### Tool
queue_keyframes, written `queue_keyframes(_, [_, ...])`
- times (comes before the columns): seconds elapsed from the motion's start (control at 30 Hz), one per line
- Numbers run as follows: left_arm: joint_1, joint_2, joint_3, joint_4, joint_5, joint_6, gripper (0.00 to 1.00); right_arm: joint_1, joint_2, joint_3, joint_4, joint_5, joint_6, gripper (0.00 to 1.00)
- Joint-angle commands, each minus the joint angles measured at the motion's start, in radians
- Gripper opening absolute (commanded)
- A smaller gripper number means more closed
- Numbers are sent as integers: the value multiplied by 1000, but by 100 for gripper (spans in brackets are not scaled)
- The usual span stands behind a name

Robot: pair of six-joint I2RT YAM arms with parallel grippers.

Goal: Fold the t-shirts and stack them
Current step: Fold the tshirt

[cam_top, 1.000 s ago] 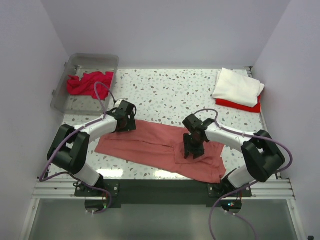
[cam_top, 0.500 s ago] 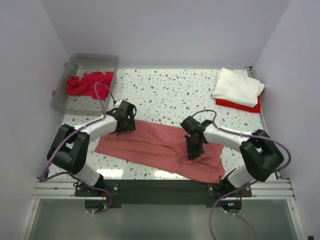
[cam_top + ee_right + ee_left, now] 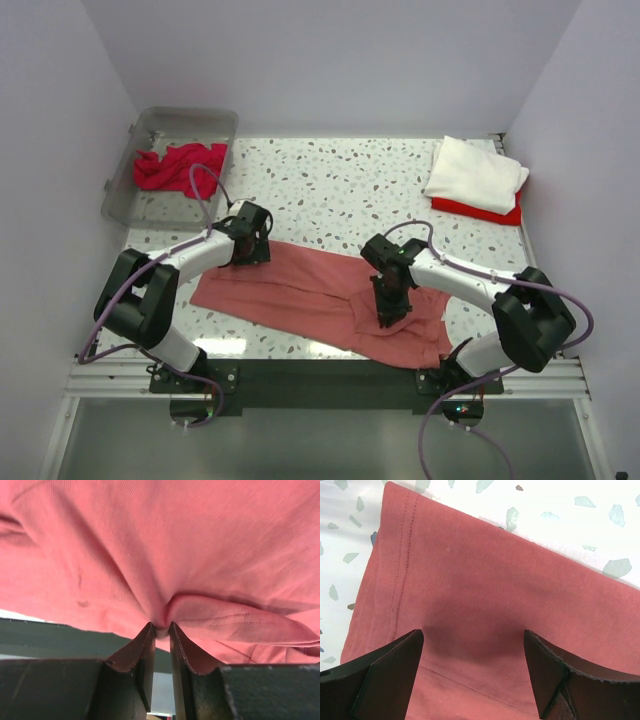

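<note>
left pincer [image 3: 472, 642] spread above hem edge of faded coral-red cloth t-shirt [image 3: 495, 570] | right pincer [image 3: 160, 629] pinching its fold | open speckled desk [image 3: 340, 190] upper centre

A white tabletop [image 3: 330, 190] flecked with grey and green chips is seen at the centre and is evenly and brightly lit. It is enclosed by plain pale walls [image 3: 330, 70] at 9, 12 and 3 o'clock. A metal rail [image 3: 105, 378] is fixed along the 6 o'clock edge, with a grey panel [image 3: 320, 440] below.
</note>
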Motion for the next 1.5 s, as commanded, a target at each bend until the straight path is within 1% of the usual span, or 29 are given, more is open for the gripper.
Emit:
queue_keyframes(0.0, [-2, -31, 19, 2, -24, 14, 86, 16, -22, 37, -59, -56, 15, 22])
queue_keyframes(0.2, [-3, -58, 31, -9, -27, 18, 86, 47, -1, 26, -38, -109, 18, 20])
queue_keyframes(0.37, [-3, -72, 22, -13, -24, 26, 86, 67, 24, 36, -7, -193, 15, 19])
queue_keyframes(0.4, [-3, -74, 13, -13, -24, 26, 86, 71, 27, 38, -6, -214, 15, 20])
queue_keyframes(0.5, [-3, -90, -4, -12, -22, 21, 86, 78, 39, 30, -3, -234, 18, 26])
queue_keyframes(0.53, [-3, -92, -9, -12, -22, 18, 86, 81, 39, 26, -4, -239, 18, 29])
queue_keyframes(0.57, [-3, -98, -14, -12, -21, 18, 86, 84, 39, 23, -6, -241, 20, 36])
queue_keyframes(0.67, [-3, -104, -15, -15, -22, 21, 86, 85, 20, 35, -26, -230, 20, 45])
queue_keyframes(0.77, [-5, -112, -11, -18, -25, 24, 86, 88, -7, 79, -47, -184, 26, 50])
queue_keyframes(0.83, [-3, -113, -11, -19, -25, 24, 87, 87, -11, 108, -55, -153, 31, 50])
queue_keyframes(0.87, [-3, -113, -9, -18, -25, 23, 87, 87, -11, 134, -56, -124, 31, 46])
queue_keyframes(0.97, [-3, -115, -11, -21, -24, 18, 87, 87, 12, 179, -49, -98, 20, 38])
queue_keyframes(1.1, [-3, -118, -15, -21, -24, 14, 87, 99, 59, 211, 2, -83, 11, 37])
queue_keyframes(1.47, [-3, -138, -27, -36, -27, 3, 87, 145, 185, 205, 26, -3, -12, 35])
